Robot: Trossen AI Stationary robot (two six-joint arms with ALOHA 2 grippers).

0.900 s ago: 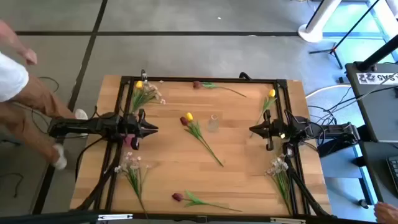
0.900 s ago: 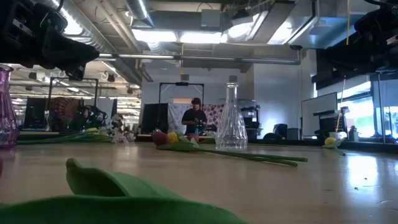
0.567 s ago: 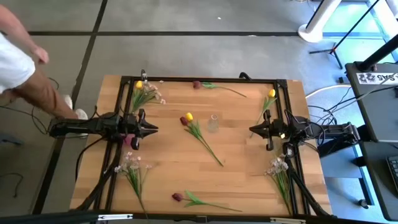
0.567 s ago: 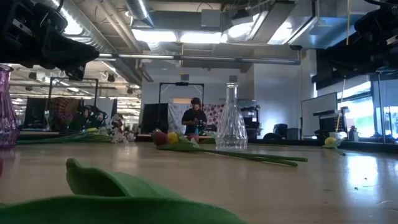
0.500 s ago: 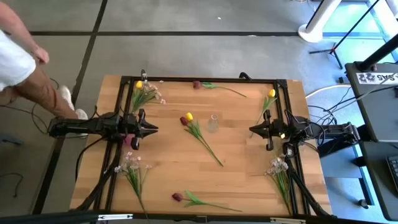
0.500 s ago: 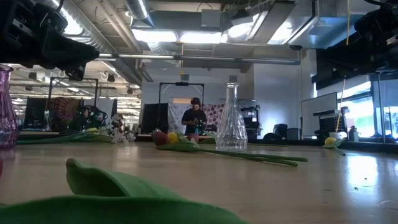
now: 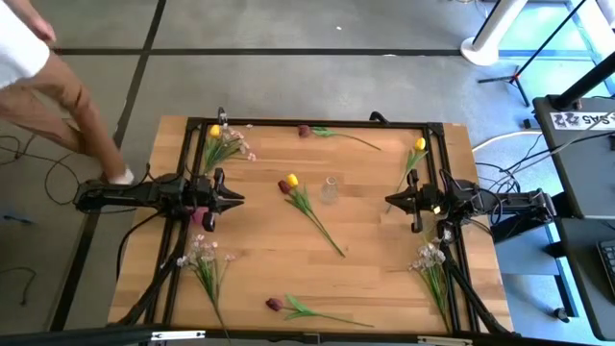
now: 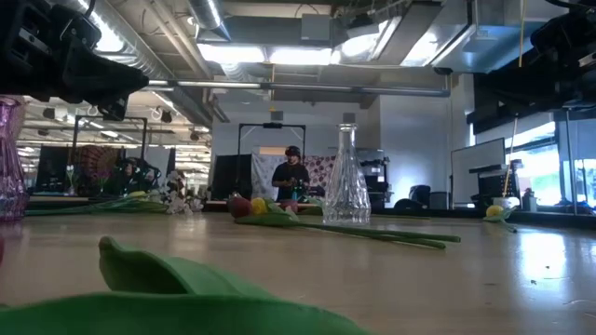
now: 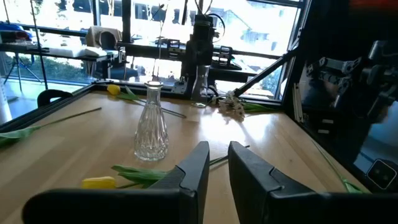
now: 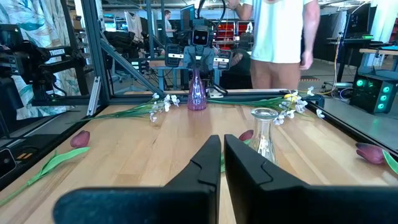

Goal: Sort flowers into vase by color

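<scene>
- At the table's left edge, the left gripper (image 7: 236, 200) hovers, narrowly parted, empty; the right gripper (image 7: 389, 202), opposite, is closed, empty.
- Flowers lie scattered; the nearest yellow tulip (image 7: 292, 180) lies near the clear vase (image 7: 330, 189).
- Risk: a low reach tips that vase.

Left arm extends horizontally from the left side; left claw (image 7: 236, 199) points inward, fingers (image 9: 198, 168) slightly parted, empty. Right arm extends from the right side; right claw (image 7: 389, 202) points inward, fingers (image 10: 208, 158) closed together, empty.
</scene>
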